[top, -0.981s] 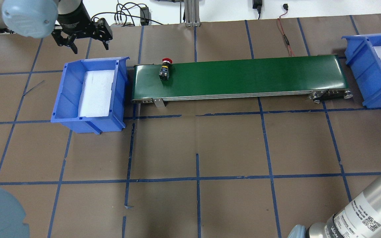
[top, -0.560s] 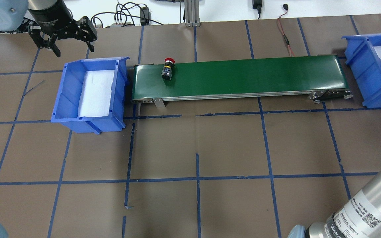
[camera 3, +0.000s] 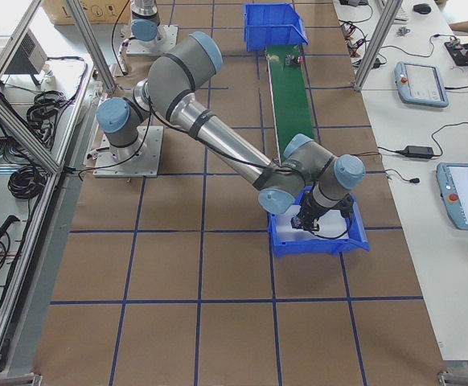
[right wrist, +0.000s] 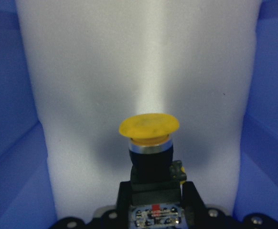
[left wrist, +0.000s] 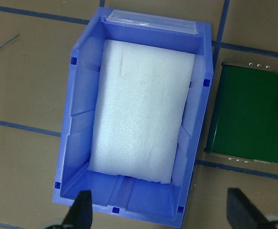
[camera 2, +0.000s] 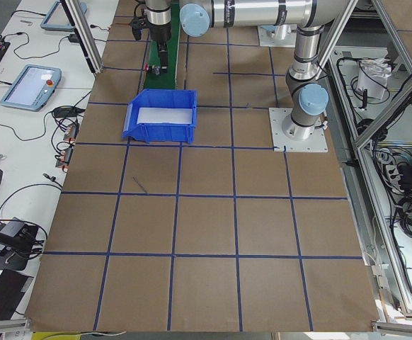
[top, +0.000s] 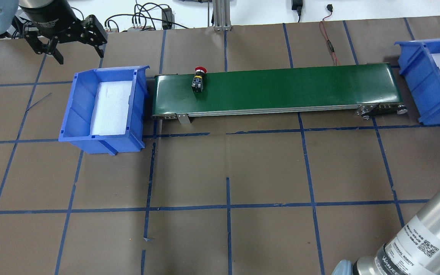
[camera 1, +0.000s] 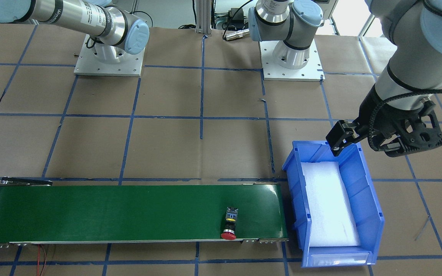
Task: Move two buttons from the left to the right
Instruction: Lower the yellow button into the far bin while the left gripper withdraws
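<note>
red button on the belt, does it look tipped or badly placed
Yes: the red button lies on its side near the green belt's end on the robot's left, cap right at the edge farthest from the robot.

Red button (camera 1: 229, 225) on green belt (camera 1: 90, 211) near blue bin (camera 1: 363, 199); left end effector (camera 1: 363, 150) spread above bin's far corner.

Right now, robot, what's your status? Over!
Left claw open, holding nothing. Right claw shut on yellow button, over right bin's foam. Red button lying on green belt, left end. Nothing blocking.
</note>
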`<state>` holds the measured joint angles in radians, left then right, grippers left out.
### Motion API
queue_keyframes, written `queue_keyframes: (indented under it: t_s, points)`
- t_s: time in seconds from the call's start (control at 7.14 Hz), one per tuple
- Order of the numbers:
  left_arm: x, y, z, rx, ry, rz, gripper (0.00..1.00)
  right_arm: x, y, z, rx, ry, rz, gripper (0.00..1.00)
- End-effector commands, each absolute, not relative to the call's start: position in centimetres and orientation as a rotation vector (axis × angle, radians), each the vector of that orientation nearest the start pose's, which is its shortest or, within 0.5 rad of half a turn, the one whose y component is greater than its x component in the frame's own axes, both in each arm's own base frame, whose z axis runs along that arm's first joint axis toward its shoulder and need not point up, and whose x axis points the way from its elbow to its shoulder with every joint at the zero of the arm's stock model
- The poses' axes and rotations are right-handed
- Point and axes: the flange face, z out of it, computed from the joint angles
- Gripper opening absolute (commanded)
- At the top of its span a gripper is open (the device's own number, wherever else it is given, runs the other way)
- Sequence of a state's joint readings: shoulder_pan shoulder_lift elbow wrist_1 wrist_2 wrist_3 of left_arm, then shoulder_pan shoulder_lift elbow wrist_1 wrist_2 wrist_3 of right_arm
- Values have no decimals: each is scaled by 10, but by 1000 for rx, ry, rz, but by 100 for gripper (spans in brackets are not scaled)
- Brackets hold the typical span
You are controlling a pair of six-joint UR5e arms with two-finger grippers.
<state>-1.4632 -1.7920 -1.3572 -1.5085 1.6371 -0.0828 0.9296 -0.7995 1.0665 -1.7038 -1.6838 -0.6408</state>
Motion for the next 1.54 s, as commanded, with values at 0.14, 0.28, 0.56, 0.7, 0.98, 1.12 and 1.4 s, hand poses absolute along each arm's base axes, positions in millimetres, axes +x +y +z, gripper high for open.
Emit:
queue_keyframes:
  t_s: [0.14,0.28,0.56,0.7,0.98,1.12,1.4]
  points:
    - [-72,-589,505,-250,3068,-157,100,-355,-681,240,-6,3128,297,14]
    - [-71,-595,494,-247,3070,-126,100,-353,-679,238,-7,3123,306,15]
    - [-68,-603,478,-251,3090,-103,100,-352,-678,236,-13,3115,302,31]
    - [-64,-603,477,-232,3082,-97,100,-352,-678,236,-16,3113,304,40]
    - [-63,-603,475,-227,3080,-82,100,-353,-678,237,-18,3113,300,61]
    - [-63,-603,474,-227,3080,-82,100,-353,-677,236,-18,3108,304,62]
    - [-63,-604,473,-227,3080,-80,100,-355,-676,249,-26,3115,288,64]
